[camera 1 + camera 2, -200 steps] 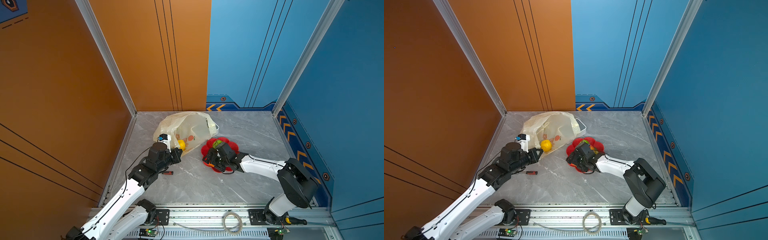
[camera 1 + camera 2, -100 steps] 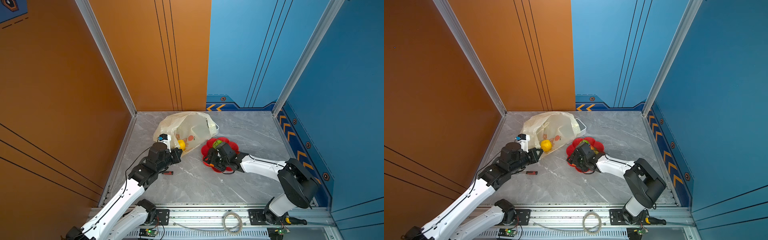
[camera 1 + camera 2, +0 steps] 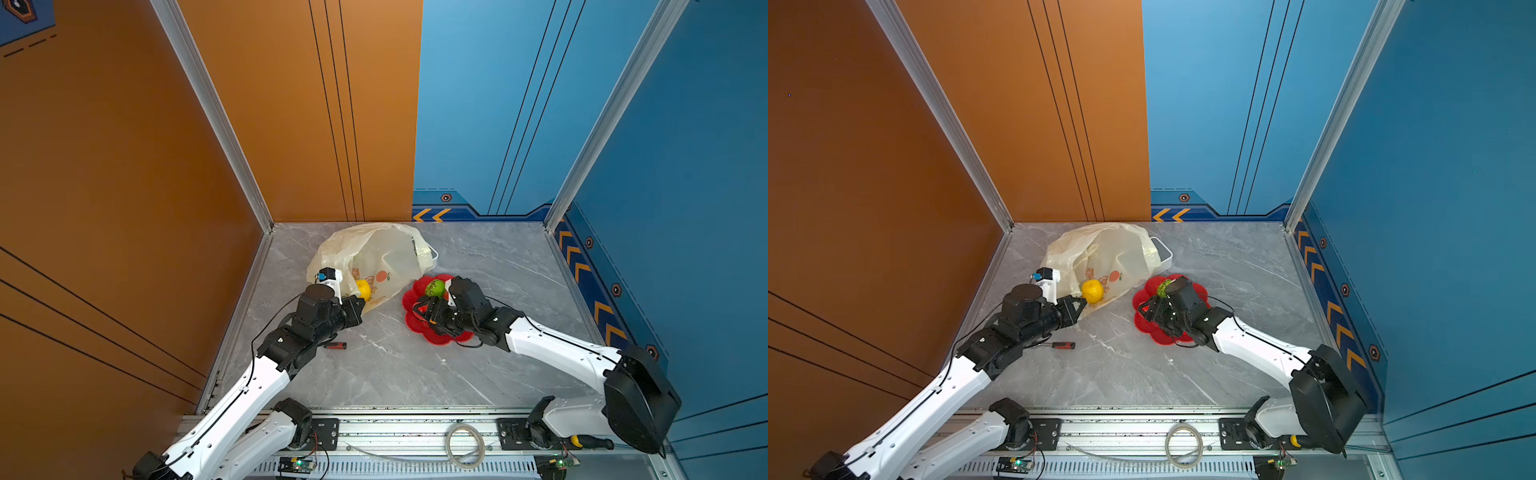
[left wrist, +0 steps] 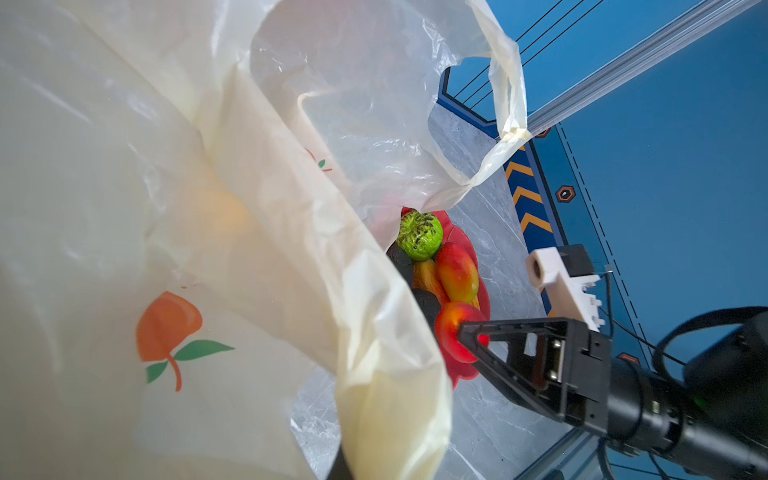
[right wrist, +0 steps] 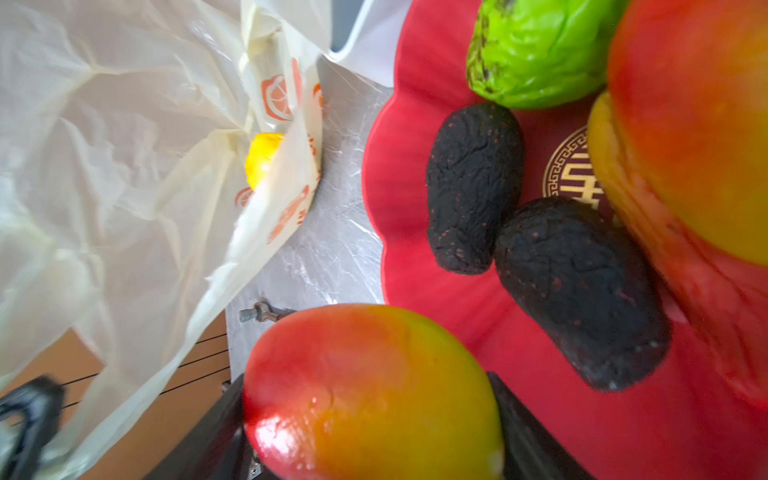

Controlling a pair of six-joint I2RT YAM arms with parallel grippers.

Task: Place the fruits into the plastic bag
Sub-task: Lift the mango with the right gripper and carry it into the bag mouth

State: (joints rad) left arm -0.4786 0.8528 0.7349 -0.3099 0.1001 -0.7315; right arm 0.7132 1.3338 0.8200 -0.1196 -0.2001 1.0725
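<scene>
The plastic bag [image 3: 374,257] lies crumpled at the back left, cream and translucent, with a yellow fruit [image 3: 363,289] at its mouth. My left gripper [image 3: 360,305] is shut on a fold of the bag's rim [image 4: 395,415]. The other fruits lie on a red flower-shaped dish [image 3: 409,297]: a green round one [image 5: 540,50], two dark rough ones [image 5: 473,187] and a red-orange one [image 5: 685,124]. My right gripper [image 3: 428,309] is over the dish's left side. Its fingers press both sides of another red-orange fruit [image 5: 370,395].
A white-grey box [image 3: 432,259] sits behind the bag, partly under it. A small red-handled screwdriver [image 3: 336,345] lies on the marble floor beside my left arm. Orange wall on the left, blue walls behind and on the right, a metal rail along the front.
My right gripper's jaws have narrowed onto the red-orange fruit at the dish's edge. The left arm and the bag have stayed where they were.
</scene>
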